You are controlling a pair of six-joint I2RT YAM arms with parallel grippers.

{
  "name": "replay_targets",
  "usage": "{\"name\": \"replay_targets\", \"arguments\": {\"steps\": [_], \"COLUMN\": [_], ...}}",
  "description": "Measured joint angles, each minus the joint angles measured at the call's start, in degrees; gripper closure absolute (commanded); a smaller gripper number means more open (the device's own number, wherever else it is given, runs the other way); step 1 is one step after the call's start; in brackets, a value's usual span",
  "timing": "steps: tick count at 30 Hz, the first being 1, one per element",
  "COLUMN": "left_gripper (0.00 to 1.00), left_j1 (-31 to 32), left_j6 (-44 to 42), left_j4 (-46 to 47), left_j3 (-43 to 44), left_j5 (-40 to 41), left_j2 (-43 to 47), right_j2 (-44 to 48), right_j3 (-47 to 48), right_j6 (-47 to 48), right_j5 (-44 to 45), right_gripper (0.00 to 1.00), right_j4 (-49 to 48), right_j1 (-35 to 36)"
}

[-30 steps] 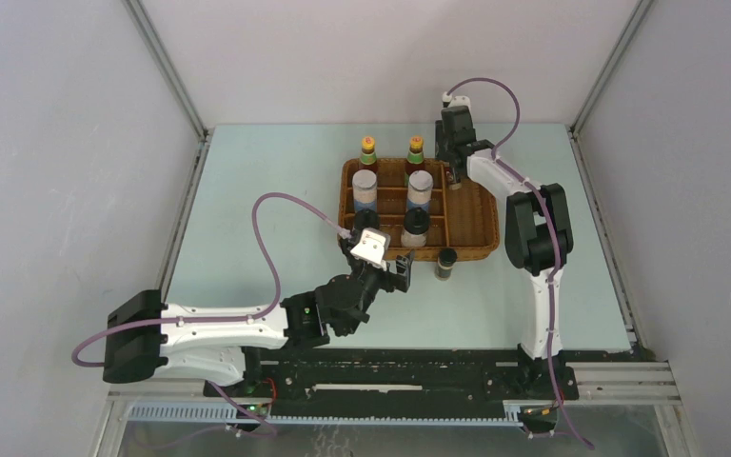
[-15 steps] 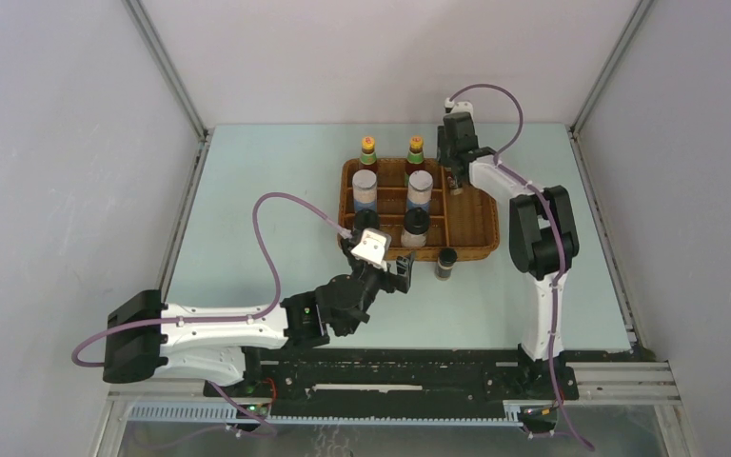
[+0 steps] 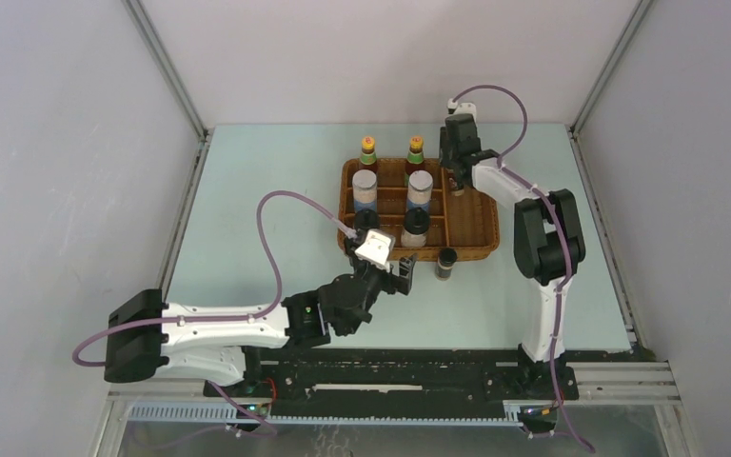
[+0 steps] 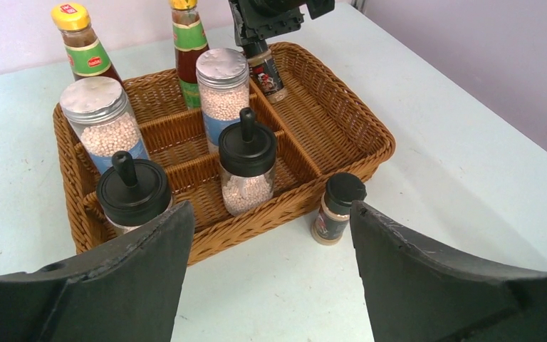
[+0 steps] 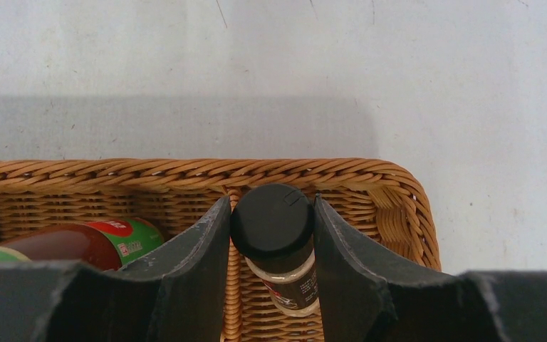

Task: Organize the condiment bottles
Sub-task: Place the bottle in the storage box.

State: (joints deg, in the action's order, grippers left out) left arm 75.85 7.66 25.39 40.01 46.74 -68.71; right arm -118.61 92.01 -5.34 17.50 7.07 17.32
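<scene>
My right gripper (image 5: 271, 203) is shut on a tiny dark bottle (image 5: 278, 235) with a black cap, held over the back right corner of the wicker tray (image 5: 399, 192). The same bottle (image 4: 266, 71) (image 3: 455, 177) shows in the left wrist view, tilted under the right gripper. A second tiny dark bottle (image 4: 336, 210) stands on the table just outside the tray's front wall. In the tray stand two yellow-capped sauce bottles (image 4: 85, 50), two silver-topped shakers (image 4: 222, 89) and two black-capped bottles (image 4: 247, 171). My left gripper (image 4: 272, 214) hangs open in front of the tray, holding nothing.
The tray (image 3: 476, 224) has woven dividers; its long right compartment holds only the gripped bottle's lower end. Pale table lies in front of and right of the tray. Grey walls close in the table at the back and sides.
The right gripper has shifted slightly with the tiny bottle at the tray's back right. The left wrist has edged a little to the right.
</scene>
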Motion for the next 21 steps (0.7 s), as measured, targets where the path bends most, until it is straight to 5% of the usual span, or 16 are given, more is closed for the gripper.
{"name": "replay_targets", "arguments": {"steps": [21], "left_gripper": [0.16], "left_j1": [0.0], "left_j6": [0.0], "left_j4": [-1.9], "left_j3": [0.9], "left_j5": [-0.9], "left_j2": [-1.0], "right_j2": [2.9], "right_j3": [-2.6], "right_j6": [-0.2], "right_j5": [0.4], "right_gripper": [0.83], "right_j4": [-0.9], "right_j1": [0.1]}}
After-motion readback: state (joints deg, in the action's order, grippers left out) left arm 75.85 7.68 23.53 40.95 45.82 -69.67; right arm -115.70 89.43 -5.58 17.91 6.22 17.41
